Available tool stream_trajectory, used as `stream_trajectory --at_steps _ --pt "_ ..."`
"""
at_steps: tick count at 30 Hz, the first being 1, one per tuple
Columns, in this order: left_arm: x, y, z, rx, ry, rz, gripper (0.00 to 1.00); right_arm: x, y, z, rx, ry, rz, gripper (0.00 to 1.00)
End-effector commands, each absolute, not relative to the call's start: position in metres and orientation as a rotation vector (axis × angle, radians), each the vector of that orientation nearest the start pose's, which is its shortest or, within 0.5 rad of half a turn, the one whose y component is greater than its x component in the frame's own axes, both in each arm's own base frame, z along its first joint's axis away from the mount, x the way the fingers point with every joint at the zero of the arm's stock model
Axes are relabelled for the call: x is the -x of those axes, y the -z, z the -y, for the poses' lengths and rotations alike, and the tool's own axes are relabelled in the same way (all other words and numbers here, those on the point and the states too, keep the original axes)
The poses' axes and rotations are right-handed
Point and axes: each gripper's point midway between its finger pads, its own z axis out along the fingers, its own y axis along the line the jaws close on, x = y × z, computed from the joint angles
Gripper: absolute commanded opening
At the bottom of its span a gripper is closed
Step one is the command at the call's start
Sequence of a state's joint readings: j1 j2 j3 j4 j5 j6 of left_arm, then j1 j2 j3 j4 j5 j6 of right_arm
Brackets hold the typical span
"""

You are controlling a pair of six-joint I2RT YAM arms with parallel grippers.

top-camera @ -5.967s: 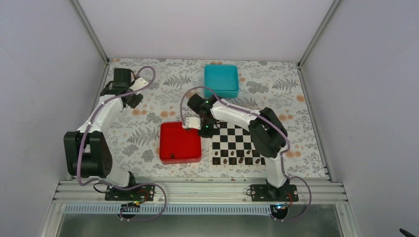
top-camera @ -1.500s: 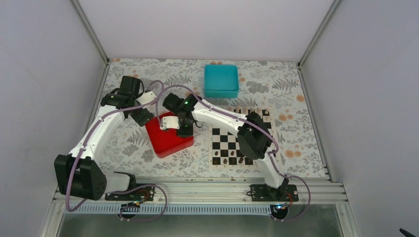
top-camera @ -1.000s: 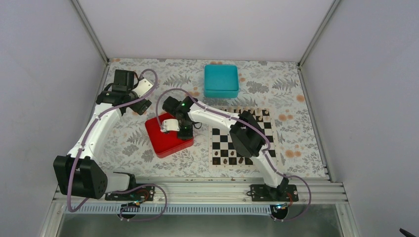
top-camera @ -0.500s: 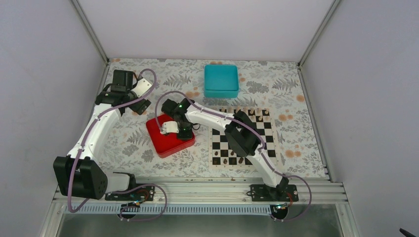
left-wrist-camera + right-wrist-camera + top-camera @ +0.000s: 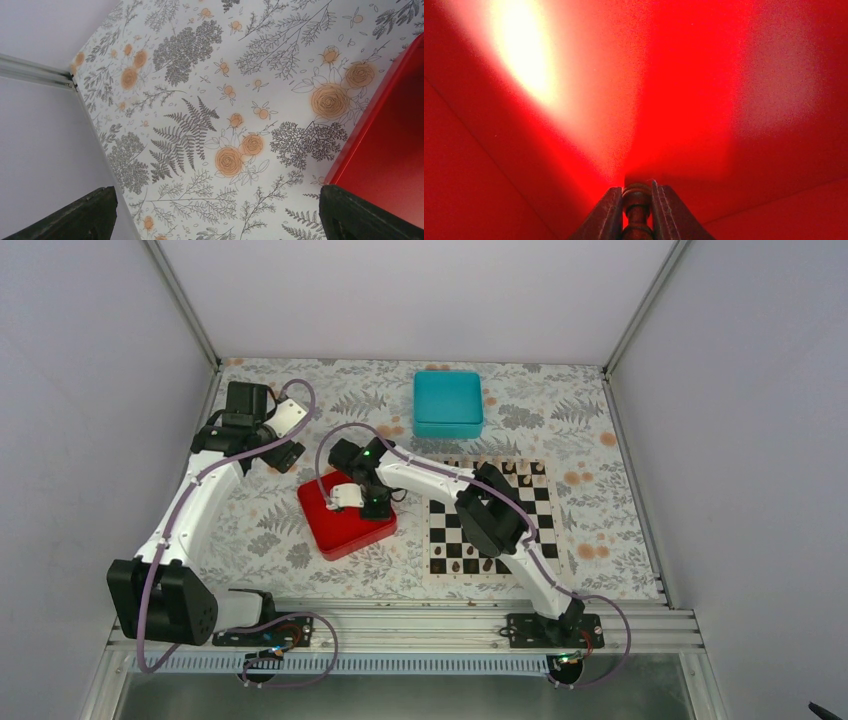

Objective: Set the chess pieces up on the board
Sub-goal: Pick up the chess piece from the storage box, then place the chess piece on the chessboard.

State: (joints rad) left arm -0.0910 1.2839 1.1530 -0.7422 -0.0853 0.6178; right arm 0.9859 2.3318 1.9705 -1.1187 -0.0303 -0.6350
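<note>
Red tray (image 5: 734,80), piece (image 5: 636,205) in right hand (image 5: 636,191)

The red tray (image 5: 343,532) has shifted left, further from the board (image 5: 446,525), and rotated out of square with it. The right gripper (image 5: 372,506) has moved from the board's upper-left corner into the tray, where it grips 1 chess piece (image 5: 636,198). The left gripper (image 5: 283,453), at the tray's upper-left corner 1.5 s ago, has withdrawn toward the upper left.

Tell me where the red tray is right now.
In the top view, the red tray lies just left of the board, skewed, with the right gripper inside it holding a chess piece.
</note>
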Motion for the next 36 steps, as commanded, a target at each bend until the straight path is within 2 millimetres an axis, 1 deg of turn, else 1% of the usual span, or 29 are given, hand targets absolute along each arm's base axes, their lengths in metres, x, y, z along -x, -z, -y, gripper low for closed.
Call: stream_trajectory --at_steps 1,5,8,10,12,14,17,19,22,25,28,29,33,36 --pt "-0.349 -0.211 0.018 -0.818 -0.320 -2.315 1.00 -0.266 -0.054 -0.400 2.174 -0.053 -2.081 0.14" --pt "-0.352 -0.217 0.017 -0.808 -0.323 -2.303 1.00 -0.268 -0.075 -0.400 2.142 -0.067 -2.064 0.11" --pt "-0.353 -0.223 0.018 -0.799 -0.322 -2.294 1.00 -0.271 -0.099 -0.400 2.105 -0.102 -2.042 0.10" --pt "-0.354 -0.226 0.018 -0.791 -0.318 -2.289 1.00 -0.274 -0.115 -0.395 2.079 -0.121 -2.037 0.10" --pt "-0.354 -0.228 0.018 -0.784 -0.316 -2.287 1.00 -0.276 -0.128 -0.386 2.056 -0.140 -2.043 0.10" --pt "-0.354 -0.231 0.019 -0.777 -0.312 -2.284 1.00 -0.279 -0.136 -0.373 2.035 -0.151 -2.058 0.10" --pt "-0.354 -0.233 0.020 -0.774 -0.301 -2.285 1.00 -0.282 -0.143 -0.355 1.996 -0.177 -2.072 0.10" --pt "-0.354 -0.234 0.020 -0.770 -0.297 -2.289 1.00 -0.284 -0.142 -0.340 1.976 -0.162 -2.102 0.09" --pt "-0.353 -0.239 0.020 -0.757 -0.296 -2.284 1.00 -0.286 -0.145 -0.310 1.919 -0.159 -2.168 0.09" --pt "-0.354 -0.243 0.019 -0.743 -0.304 -2.277 1.00 -0.284 -0.148 -0.273 1.848 -0.145 -2.226 0.08" --pt "-0.356 -0.245 0.019 -0.727 -0.302 -2.275 1.00 -0.274 -0.144 -0.223 1.774 -0.123 -2.326 0.08" --pt "-0.358 -0.246 0.020 -0.724 -0.294 -2.274 1.00 -0.270 -0.149 -0.205 1.737 -0.116 -2.337 0.08" --pt "-0.365 -0.249 0.026 -0.700 -0.246 -2.267 1.00 -0.256 -0.152 -0.136 1.601 -0.075 -2.427 0.08" --pt "-0.370 -0.251 0.031 -0.692 -0.221 -2.260 1.00 -0.241 -0.155 -0.091 1.514 -0.047 -2.467 0.08"
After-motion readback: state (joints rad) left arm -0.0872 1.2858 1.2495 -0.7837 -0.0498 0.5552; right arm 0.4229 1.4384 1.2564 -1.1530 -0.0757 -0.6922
